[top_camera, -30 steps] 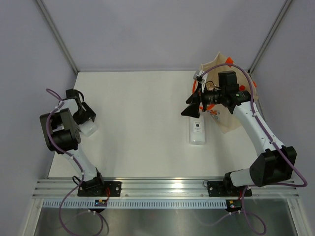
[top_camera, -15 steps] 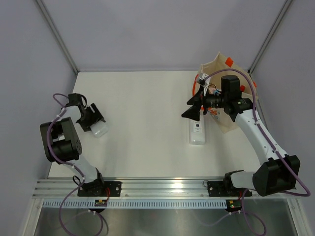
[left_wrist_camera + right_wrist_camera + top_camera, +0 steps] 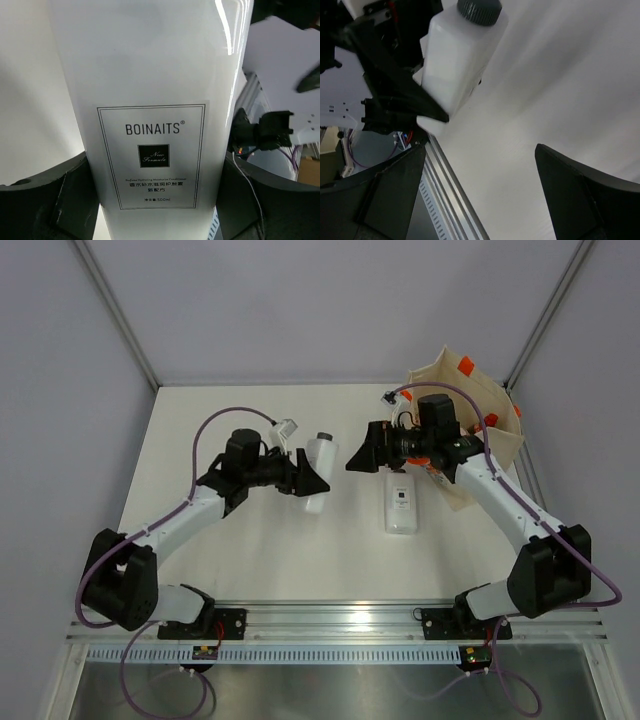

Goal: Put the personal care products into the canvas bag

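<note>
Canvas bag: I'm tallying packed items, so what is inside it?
Some orange and white items inside the beige cloth tote bag can be made out from the top view. Its cloth and orange handles show too, and the right arm covers its near part.

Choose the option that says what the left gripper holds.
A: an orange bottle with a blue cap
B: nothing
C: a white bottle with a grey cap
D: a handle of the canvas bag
C: the white bottle with its grey cap sits clamped in the left gripper, and the left wrist view shows a black finger on each side of its label.
</note>
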Motion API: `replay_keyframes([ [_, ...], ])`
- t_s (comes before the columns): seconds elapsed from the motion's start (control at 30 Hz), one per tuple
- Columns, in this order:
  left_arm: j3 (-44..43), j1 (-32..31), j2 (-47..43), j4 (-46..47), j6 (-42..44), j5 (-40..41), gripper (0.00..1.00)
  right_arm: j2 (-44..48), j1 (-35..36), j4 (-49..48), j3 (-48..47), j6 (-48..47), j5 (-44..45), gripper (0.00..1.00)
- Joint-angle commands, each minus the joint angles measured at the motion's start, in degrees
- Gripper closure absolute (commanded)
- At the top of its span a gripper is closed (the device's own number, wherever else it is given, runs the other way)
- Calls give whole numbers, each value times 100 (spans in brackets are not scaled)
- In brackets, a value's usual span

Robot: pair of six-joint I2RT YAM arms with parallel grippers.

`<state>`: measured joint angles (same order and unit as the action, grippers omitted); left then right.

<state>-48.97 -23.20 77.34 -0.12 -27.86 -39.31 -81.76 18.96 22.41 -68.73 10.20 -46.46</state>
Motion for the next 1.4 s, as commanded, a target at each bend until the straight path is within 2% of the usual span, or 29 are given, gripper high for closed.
replay_keyframes([
  [0.0,2,-447,-176,1620,-238,-139,100,361,378,-615,140,2008,1764,1],
  [0.1,-34,-720,-35,1848,-299,46,100,450,661,-406,-8,2468,2727,0],
  [0.2,-7,-826,26,1972,-361,152,100,345,766,-431,8,2811,2546,0],
  [0.37,-95,-1072,88,1849,-300,353,100,204,995,-651,36,2778,2730,1],
  [0.53,-77,-1178,106,1823,-326,468,100,-235,1180,-221,-360,2760,2914,2],
  [0.63,-104,-1222,27,1717,-334,678,100,-464,1233,-132,-510,2760,2801,14],
  [0.67,-95,-1222,-8,1717,-352,775,100,-508,1242,-167,-519,2734,2696,26],
  [0.73,-42,-1222,-87,1761,-404,915,97,-491,1242,-211,-484,2681,2668,39],
  [0.77,-25,-1231,-96,1761,-413,942,86,-438,1242,-246,-466,2646,2651,54],
  [0.83,-16,-1248,-114,1770,-466,960,71,-359,1242,-308,-457,2505,2581,69],
  [0.87,-16,-1257,-114,1779,-475,943,62,-263,1242,-369,-457,2453,2580,86],
  [0.9,-16,-1266,-131,1822,-501,934,46,-218,1233,-395,-457,2356,2572,92],
  [0.97,-7,-1275,-193,1884,-502,881,22,-96,1233,-413,-527,2094,2571,100],
  [1.0,-7,-1283,-228,1884,-467,864,1,-78,1233,-370,-580,2005,2571,100],
  [1.17,-165,-1275,-623,1386,-54,872,1,107,987,-159,-931,1233,2343,100],
  [1.27,-296,-1275,-1045,710,420,1074,1,142,540,70,-1291,880,2011,100],
  [1.37,-341,-1275,-1484,50,860,1416,1,99,-163,307,-1853,573,1264,100],
])
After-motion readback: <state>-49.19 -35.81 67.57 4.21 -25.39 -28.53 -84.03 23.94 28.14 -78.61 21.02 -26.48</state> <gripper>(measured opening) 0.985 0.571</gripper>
